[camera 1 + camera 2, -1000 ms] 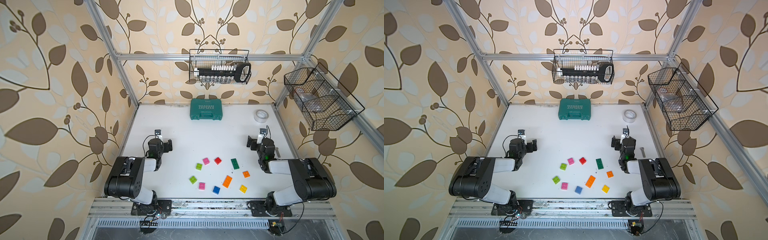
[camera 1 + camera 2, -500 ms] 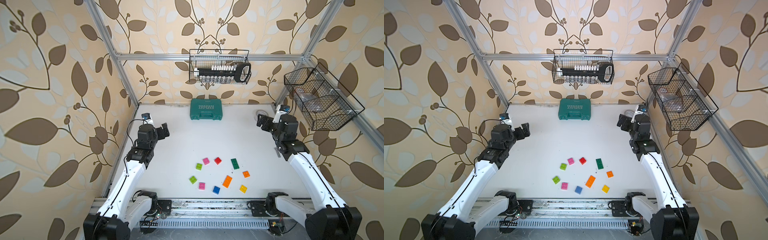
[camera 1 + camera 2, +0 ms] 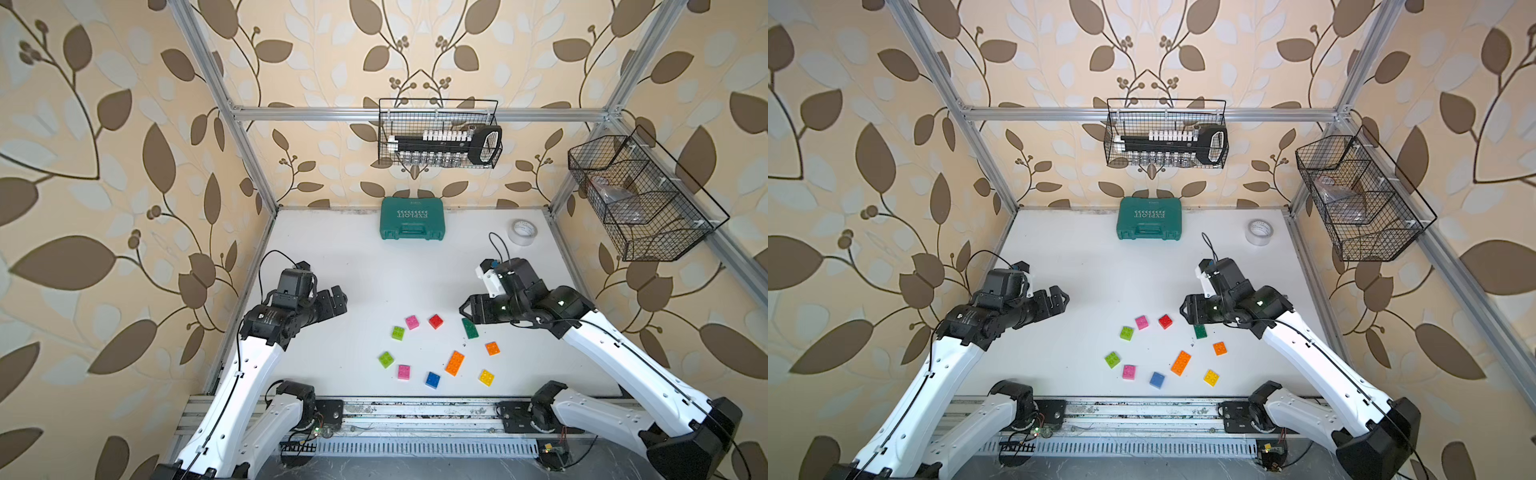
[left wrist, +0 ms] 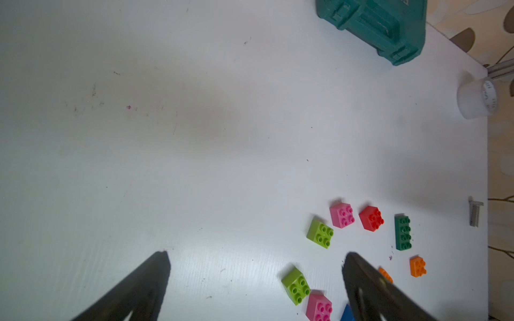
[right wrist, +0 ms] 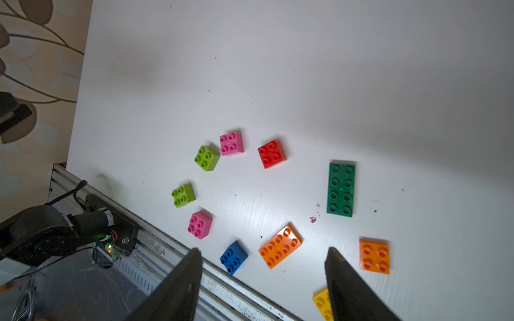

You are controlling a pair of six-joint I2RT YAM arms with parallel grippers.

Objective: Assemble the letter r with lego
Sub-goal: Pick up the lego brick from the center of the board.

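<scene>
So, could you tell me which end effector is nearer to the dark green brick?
Right. The right end effector hovers close by the dark green brick, not touching it; the left end effector is far off, past the red brick.

Your left arm (image 3: 249,365) rises from its base at the front, forearm leaning back, wrist bent so the left gripper (image 3: 338,300) points inward, held off the surface. Jaws spread wide, nothing between them. Your right arm (image 3: 602,345) mirrors it but reaches further in, wrist pitched down, right gripper (image 3: 467,309) aimed inward and low. In the right wrist view its fingers (image 5: 180,283) stand apart, less wide than the left pair, empty.
</scene>
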